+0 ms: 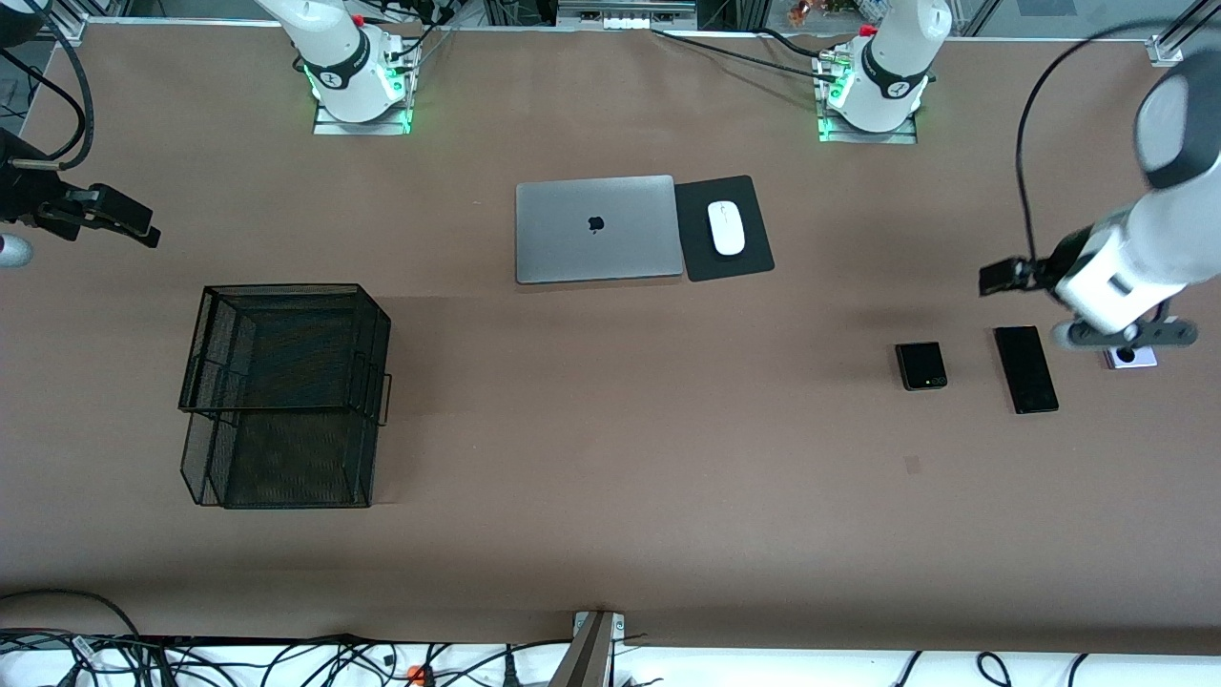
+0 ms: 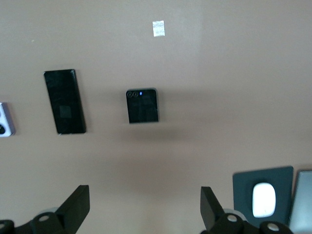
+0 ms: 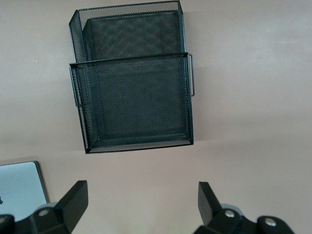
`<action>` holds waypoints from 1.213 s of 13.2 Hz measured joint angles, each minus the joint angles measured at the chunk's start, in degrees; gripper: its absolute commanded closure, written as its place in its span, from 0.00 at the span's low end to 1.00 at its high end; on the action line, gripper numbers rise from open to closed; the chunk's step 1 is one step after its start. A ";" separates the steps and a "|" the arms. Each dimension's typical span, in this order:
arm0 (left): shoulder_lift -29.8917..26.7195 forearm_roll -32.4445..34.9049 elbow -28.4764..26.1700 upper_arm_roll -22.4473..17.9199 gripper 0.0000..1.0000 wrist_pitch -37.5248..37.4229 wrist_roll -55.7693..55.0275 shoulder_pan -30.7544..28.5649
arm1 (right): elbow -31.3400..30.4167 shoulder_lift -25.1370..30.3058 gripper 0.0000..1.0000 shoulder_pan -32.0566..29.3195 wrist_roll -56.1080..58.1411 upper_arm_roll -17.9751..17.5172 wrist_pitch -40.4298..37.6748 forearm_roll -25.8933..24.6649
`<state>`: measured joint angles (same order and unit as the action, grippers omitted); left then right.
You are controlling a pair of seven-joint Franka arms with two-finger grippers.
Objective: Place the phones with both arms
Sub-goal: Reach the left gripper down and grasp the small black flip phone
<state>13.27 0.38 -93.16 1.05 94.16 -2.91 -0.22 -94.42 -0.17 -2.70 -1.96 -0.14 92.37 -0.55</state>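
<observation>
Fronting: small square black flip phone (image 1: 920, 366), long slim black slab phone (image 1: 1025, 369), lavender-white square phone (image 1: 1131, 358) in row at left arm's end, within its reach; black wire-mesh basket (image 1: 283, 393) at right arm's end, likely destination.

Left wrist: left gripper (image 2: 145, 210) over bare table beside phones, jaws wide, empty.

Right wrist: right gripper (image 3: 143, 204) near basket, jaws wide, empty, waiting.

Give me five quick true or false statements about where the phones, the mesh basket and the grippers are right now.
1. The flip phone lies inside the mesh basket. False: it lies on the table, beside the slim black phone.
2. The white mouse sits on the black mouse pad. True.
3. The left gripper holds a phone. False: it is open and empty.
4. The right gripper is open. True.
5. The laptop is open. False: its lid is shut.
</observation>
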 measured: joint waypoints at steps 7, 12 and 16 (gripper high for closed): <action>7.30 0.14 -9.92 -0.14 0.00 21.07 2.19 -2.14 | 0.04 0.00 0.00 0.00 0.00 -0.02 0.04 0.00; 8.31 0.62 -23.37 -0.23 0.00 41.08 2.39 -3.12 | 0.04 0.00 0.00 0.00 0.00 -0.02 0.06 0.00; 11.87 0.64 -29.20 -0.24 0.00 52.14 2.51 -4.43 | 0.04 0.01 0.00 0.00 0.00 -0.02 0.06 0.00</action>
<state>25.14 1.02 -122.35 0.81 146.30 -0.40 -4.64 -94.37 -0.16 -2.70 -1.96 -0.16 92.44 -0.55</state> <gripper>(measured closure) 0.000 0.000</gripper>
